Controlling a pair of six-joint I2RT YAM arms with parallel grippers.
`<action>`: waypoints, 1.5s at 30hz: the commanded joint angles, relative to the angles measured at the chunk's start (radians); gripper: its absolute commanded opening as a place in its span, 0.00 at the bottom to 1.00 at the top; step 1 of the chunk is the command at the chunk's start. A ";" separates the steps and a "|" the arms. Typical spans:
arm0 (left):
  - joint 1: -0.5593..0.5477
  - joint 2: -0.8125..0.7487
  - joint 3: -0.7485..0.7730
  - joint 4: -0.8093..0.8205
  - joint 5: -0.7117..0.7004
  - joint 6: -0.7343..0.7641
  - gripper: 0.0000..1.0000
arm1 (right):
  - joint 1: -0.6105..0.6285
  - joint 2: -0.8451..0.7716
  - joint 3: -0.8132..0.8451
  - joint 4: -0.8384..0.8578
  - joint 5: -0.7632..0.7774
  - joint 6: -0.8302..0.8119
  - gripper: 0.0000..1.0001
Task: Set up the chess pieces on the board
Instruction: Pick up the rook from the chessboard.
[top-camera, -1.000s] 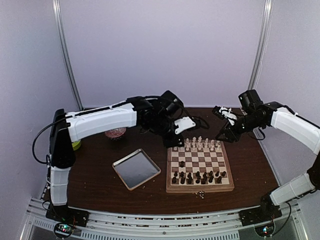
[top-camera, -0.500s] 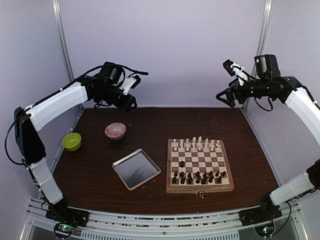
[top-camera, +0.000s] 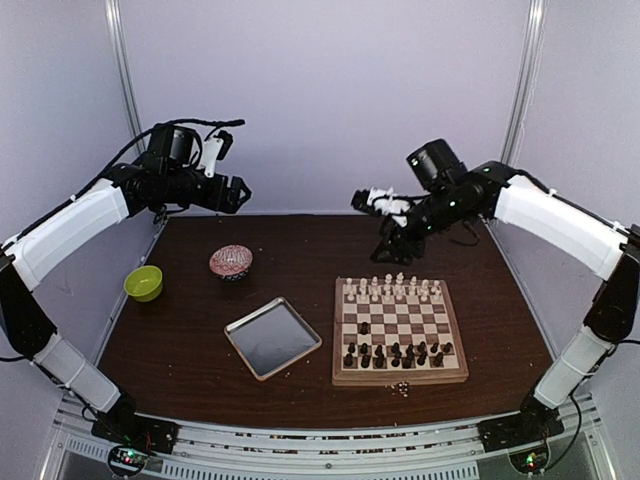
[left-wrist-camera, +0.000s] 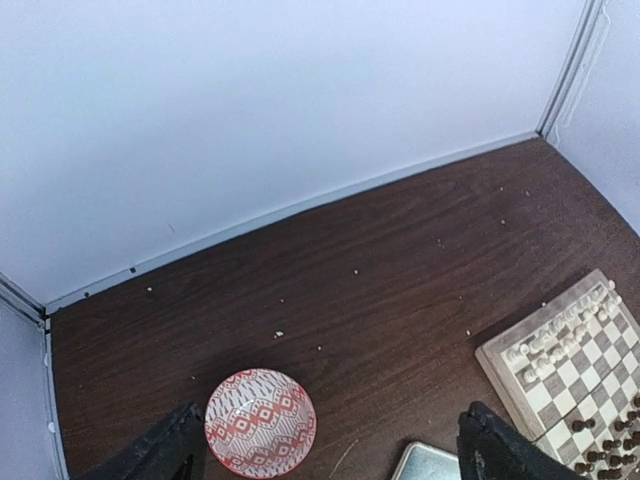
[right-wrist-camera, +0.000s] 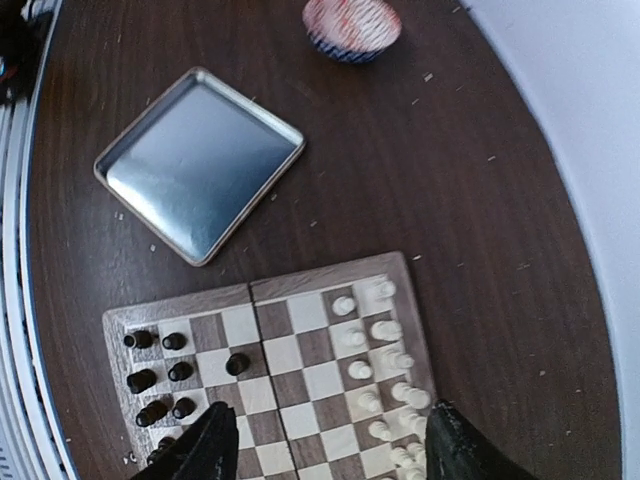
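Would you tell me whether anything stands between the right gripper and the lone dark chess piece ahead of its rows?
Nothing visible does. The right gripper hangs open above the chequered wooden chessboard; only bare squares lie between the lone dark chess piece and the small cream chess pieces.

1. The dark brown wooden table (top-camera: 300, 250) carries everything; clock directions are read from its middle in the top view, with 12 o'clock at the far wall.
2. The chessboard (top-camera: 400, 379) lies flat at 4 o'clock, square to the near edge.
3. A silver tray (top-camera: 272, 337) lies at 8 o'clock, turned cornerwise, near the chessboard but apart from it.
4. A red patterned bowl (top-camera: 231, 262) stands at 10 o'clock.
5. A green bowl (top-camera: 143, 283) stands at 9 o'clock, by the left edge.
6. Pale crumbs (left-wrist-camera: 279, 333) are scattered across the wood.
7. A few tiny bits (top-camera: 400, 389) lie just in front of the chessboard's near rim.
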 joint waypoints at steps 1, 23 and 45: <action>0.014 -0.046 -0.030 0.109 0.031 -0.028 0.90 | 0.082 0.105 -0.062 -0.083 0.147 -0.094 0.58; 0.014 -0.019 -0.034 0.139 0.179 -0.012 0.78 | 0.174 0.360 -0.034 -0.118 0.188 -0.085 0.49; 0.014 0.010 -0.014 0.121 0.235 -0.013 0.73 | 0.176 0.423 0.020 -0.151 0.163 -0.064 0.24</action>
